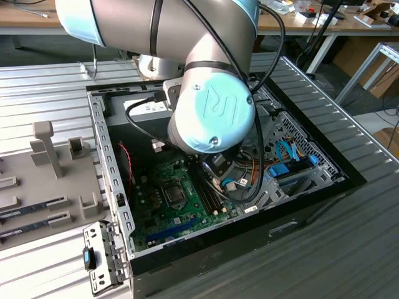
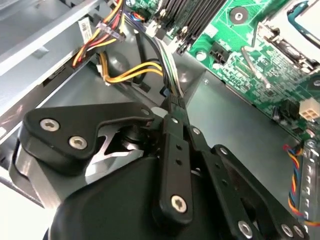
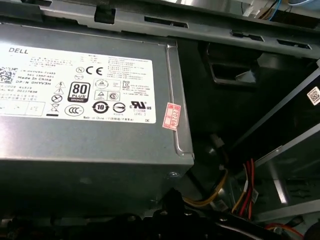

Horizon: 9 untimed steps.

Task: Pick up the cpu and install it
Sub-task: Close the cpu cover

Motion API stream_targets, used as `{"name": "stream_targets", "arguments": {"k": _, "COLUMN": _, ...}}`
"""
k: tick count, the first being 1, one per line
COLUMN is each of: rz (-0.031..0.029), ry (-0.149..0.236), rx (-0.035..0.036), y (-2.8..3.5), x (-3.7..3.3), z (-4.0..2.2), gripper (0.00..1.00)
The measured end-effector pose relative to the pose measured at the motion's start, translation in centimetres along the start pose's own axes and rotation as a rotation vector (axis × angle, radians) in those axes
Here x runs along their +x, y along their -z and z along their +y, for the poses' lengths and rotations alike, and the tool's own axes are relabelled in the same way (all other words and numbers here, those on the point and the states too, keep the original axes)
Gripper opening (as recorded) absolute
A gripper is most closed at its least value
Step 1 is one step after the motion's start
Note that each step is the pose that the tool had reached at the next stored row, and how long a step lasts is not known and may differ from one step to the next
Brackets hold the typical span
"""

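While the arm (image 1: pixel 212 112) reaches down into the open computer case (image 1: pixel 100 137), its gripper (image 2: pixel 172 105) hangs low over the grey case floor (image 2: pixel 240 125), just beside the green motherboard (image 1: pixel 156 212) and close to a bundle of coloured cables (image 2: pixel 135 72). The gripper is closed; whether it has hold of anything cannot be told. The metal-framed socket (image 1: pixel 173 194) sits mid-board, apart from the gripper, and whether the cpu lies in it cannot be told either; the first wrist view faces the grey power supply (image 3: pixel 90 145).
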<state>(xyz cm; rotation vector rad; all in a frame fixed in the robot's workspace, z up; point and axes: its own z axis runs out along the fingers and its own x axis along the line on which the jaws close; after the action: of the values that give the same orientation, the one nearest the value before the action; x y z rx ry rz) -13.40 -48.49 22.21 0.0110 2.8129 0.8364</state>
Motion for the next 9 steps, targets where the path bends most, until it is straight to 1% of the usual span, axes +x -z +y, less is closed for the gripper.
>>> {"name": "stream_targets", "arguments": {"k": 1, "rz": 0.0003, "ry": 0.002, "rx": 0.0104, "y": 0.16, "x": -0.04, "z": 0.11, "gripper": 0.11}}
{"name": "stream_targets", "arguments": {"k": 2, "rz": 0.0013, "ry": 0.005, "rx": 0.0258, "y": 0.20, "x": -0.05, "z": 0.13, "gripper": 0.11}}
{"name": "stream_targets", "arguments": {"k": 3, "rz": 0.0025, "ry": 0.009, "rx": 0.0435, "y": 0.22, "x": -0.05, "z": 0.12, "gripper": 0.11}}
{"name": "stream_targets", "arguments": {"k": 4, "rz": 0.0044, "ry": 0.015, "rx": 0.0745, "y": 0.22, "x": -0.06, "z": 0.12, "gripper": 0.11}}
{"name": "stream_targets", "arguments": {"k": 5, "rz": 0.0055, "ry": 0.019, "rx": 0.0957, "y": 0.22, "x": -0.07, "z": 0.11, "gripper": 0.11}}
{"name": "stream_targets", "arguments": {"k": 6, "rz": 0.0066, "ry": 0.022, "rx": 0.1128, "y": 0.22, "x": -0.07, "z": 0.11, "gripper": 0.11}}
{"name": "stream_targets", "arguments": {"k": 7, "rz": 0.0086, "ry": 0.029, "rx": 0.1448, "y": 0.22, "x": -0.08, "z": 0.10, "gripper": 0.11}}
{"name": "stream_targets", "arguments": {"k": 8, "rz": 0.0097, "ry": 0.033, "rx": 0.1641, "y": 0.22, "x": -0.08, "z": 0.09, "gripper": 0.11}}
{"name": "stream_targets", "arguments": {"k": 9, "rz": 0.0106, "ry": 0.036, "rx": 0.1805, "y": 0.22, "x": -0.09, "z": 0.09, "gripper": 0.11}}
